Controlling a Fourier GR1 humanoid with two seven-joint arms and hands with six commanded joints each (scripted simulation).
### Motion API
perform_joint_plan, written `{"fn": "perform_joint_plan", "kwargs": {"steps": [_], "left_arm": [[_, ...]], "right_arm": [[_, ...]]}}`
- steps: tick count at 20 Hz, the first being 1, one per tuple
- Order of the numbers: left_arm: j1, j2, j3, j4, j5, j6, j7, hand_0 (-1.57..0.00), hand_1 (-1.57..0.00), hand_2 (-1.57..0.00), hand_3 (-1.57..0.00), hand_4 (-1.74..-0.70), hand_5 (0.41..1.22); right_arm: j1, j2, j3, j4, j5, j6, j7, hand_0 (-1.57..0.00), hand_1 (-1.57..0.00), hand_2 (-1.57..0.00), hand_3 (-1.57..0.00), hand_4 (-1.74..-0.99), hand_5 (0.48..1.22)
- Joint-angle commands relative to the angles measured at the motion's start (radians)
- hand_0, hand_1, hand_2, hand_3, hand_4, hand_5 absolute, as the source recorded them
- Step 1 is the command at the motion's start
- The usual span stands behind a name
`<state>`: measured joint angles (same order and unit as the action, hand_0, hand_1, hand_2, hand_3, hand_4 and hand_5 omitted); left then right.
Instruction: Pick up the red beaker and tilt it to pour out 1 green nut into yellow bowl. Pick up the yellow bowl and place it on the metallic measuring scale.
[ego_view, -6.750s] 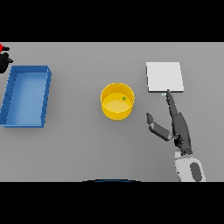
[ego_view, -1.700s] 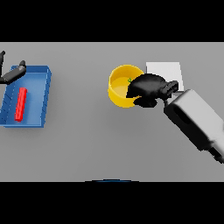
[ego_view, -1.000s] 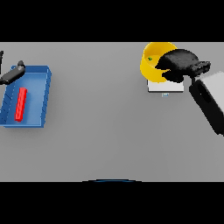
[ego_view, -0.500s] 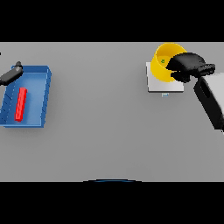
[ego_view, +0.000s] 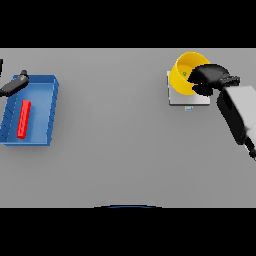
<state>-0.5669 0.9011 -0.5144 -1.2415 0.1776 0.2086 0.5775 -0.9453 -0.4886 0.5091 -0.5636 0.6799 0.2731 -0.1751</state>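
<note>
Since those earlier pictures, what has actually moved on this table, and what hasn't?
The right hand closed on the yellow bowl at mid-table and carried it right and away, over the metallic scale, where it still grips the rim. A green nut shows inside. The red beaker came to lie in the blue bin. The left hand stayed near the bin.

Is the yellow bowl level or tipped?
Tipped: the round yellow bowl shows its inside toward the camera, held by the right robot hand over the metallic scale.

My one view looks down from my head onto the grey table (ego_view: 115, 150), reaching from its left side to its right.
</note>
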Motion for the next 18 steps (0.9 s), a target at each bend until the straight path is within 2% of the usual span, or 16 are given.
{"fn": "perform_joint_plan", "kwargs": {"steps": [1,2,3,4,6,9,13,18], "left_arm": [[0.002,0.005,0.005,0.003,0.006,-0.006,-0.006,0.0,0.0,0.0,0.0,-0.81,0.74],[0.0,-0.003,0.002,0.003,0.005,-0.004,-0.011,0.0,0.0,0.0,0.0,-0.81,0.745],[-0.004,-0.012,-0.007,-0.002,-0.005,0.005,0.0,0.0,0.0,0.0,0.0,-0.81,0.745],[-0.005,-0.019,-0.009,0.021,-0.008,0.003,-0.004,0.0,0.0,0.0,0.0,-0.81,0.744],[-0.005,-0.008,-0.001,0.018,-0.004,0.0,-0.005,0.0,0.0,0.0,0.0,-0.81,0.745],[-0.011,-0.016,-0.007,0.041,-0.013,-0.009,-0.023,0.0,0.0,0.0,0.0,-0.81,0.738],[-0.012,-0.02,0.002,0.051,-0.004,-0.008,-0.031,0.0,0.0,0.0,0.0,-0.81,0.736],[-0.032,-0.032,0.001,0.049,-0.005,-0.002,-0.012,0.0,0.0,0.0,0.0,-0.82,0.734]], "right_arm": [[-0.003,0.006,-0.002,0.006,-0.01,0.016,0.014,-1.54,-1.41,-1.57,-1.17,-1.728,1.221],[-0.005,0.012,-0.005,0.015,-0.015,0.018,0.012,-1.54,-1.44,-1.5,-1.02,-1.659,1.221],[-0.016,0.018,-0.008,0.035,-0.019,0.027,0.017,-1.52,-1.35,-1.35,-0.91,-1.596,1.134],[-0.019,0.017,-0.013,0.042,-0.022,0.033,0.023,-1.22,-1.08,-1.13,-0.82,-1.548,1.053],[-0.028,0.016,-0.014,0.062,-0.021,0.038,0.014,-0.78,-0.69,-0.81,-0.71,-1.47,0.928],[-0.038,0.026,-0.009,0.089,-0.012,0.038,0.002,-0.4,-0.35,-0.52,-0.6,-1.41,0.821],[-0.044,0.022,0.005,0.102,-0.002,0.051,-0.038,-0.16,-0.14,-0.29,-0.47,-1.356,0.755],[-0.059,0.032,0.017,0.14,0.014,0.057,-0.054,-0.05,-0.05,-0.12,-0.35,-1.308,0.733]]}}
